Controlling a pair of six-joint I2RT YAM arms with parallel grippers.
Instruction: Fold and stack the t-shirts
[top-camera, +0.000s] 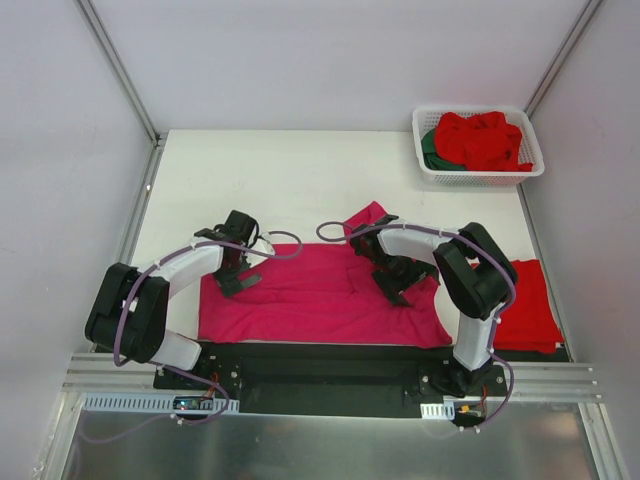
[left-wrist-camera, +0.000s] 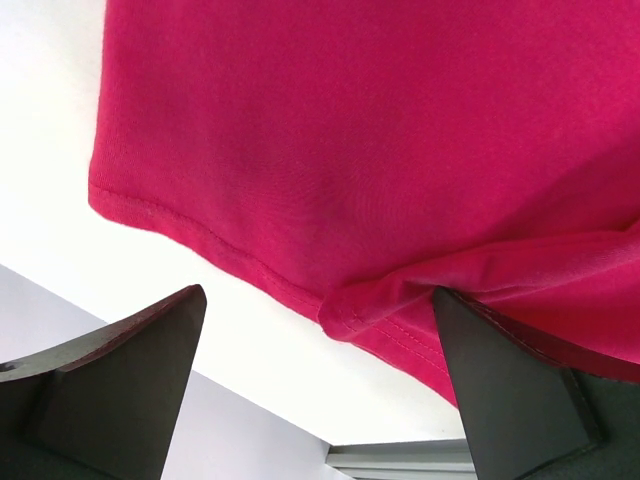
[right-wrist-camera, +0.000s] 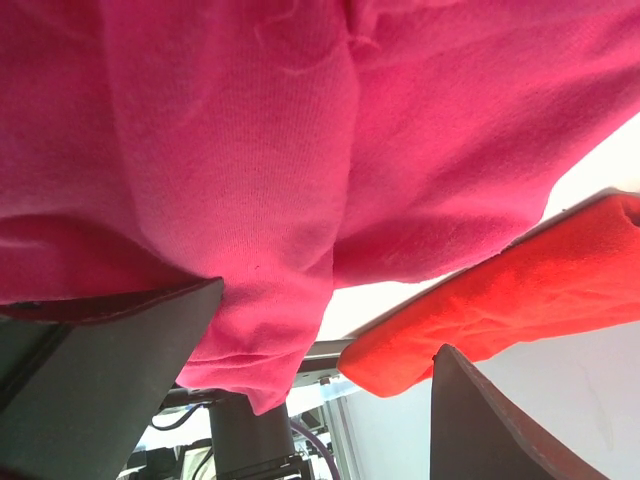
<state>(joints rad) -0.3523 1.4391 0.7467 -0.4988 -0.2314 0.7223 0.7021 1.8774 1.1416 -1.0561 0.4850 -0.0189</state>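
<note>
A magenta-pink t-shirt (top-camera: 310, 300) lies spread near the table's front edge, one corner flipped up at the back by the right arm. My left gripper (top-camera: 238, 280) hangs open over its left rear hem. In the left wrist view the hem (left-wrist-camera: 230, 250) runs across, and a small fold of it lies between the wide-apart fingers (left-wrist-camera: 130, 390). My right gripper (top-camera: 392, 288) stands open over the shirt's right part. Its wrist view shows bunched pink cloth (right-wrist-camera: 250, 150) close above the jaws, with nothing gripped. A folded bright red t-shirt (top-camera: 525, 318) (right-wrist-camera: 520, 290) rests at the right.
A white slotted basket (top-camera: 478, 180) stands at the back right corner. It holds crumpled red t-shirts (top-camera: 485, 140) and a dark green one (top-camera: 430, 150). Grey walls close in the table on the left, back and right. The black base rail (top-camera: 320, 365) runs along the front.
</note>
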